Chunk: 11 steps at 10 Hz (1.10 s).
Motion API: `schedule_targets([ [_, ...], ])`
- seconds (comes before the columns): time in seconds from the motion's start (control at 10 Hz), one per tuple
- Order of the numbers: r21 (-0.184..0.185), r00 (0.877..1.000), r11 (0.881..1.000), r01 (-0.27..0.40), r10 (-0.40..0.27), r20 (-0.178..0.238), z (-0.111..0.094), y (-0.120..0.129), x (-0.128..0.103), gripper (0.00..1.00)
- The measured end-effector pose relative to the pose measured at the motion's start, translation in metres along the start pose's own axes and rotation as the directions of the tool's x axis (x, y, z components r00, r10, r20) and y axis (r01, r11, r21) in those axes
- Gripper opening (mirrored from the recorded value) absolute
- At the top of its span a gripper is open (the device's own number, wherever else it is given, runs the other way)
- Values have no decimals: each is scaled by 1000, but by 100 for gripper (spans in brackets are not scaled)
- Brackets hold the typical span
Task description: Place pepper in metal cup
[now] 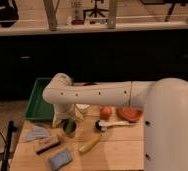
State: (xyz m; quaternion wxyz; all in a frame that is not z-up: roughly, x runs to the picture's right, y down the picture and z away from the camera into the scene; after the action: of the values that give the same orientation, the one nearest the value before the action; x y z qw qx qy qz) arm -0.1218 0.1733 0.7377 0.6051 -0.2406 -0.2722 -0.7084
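Note:
My gripper [63, 120] hangs from the white arm at the left of the wooden table [117, 150]. It is right above and just left of the metal cup [70, 131], which looks dark and stands near the table's left side. The dark green pepper [69, 125] shows at the cup's mouth, right beside the gripper. The pepper is not held but rests in the cup.
A white cup [82, 108] stands behind the metal cup. An orange fruit [105, 112], a dark red bowl [130, 114] and a white-handled utensil [112, 124] lie to the right. A yellow banana-like item [89, 145], a brush [47, 144], cloths [35, 132] and a green tray [36, 100] are nearby.

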Motion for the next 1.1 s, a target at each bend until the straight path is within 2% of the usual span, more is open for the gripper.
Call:
schedule_targets([
  [1.1,3,1000,1000,7,-7,7,-5,1,8,80],
])
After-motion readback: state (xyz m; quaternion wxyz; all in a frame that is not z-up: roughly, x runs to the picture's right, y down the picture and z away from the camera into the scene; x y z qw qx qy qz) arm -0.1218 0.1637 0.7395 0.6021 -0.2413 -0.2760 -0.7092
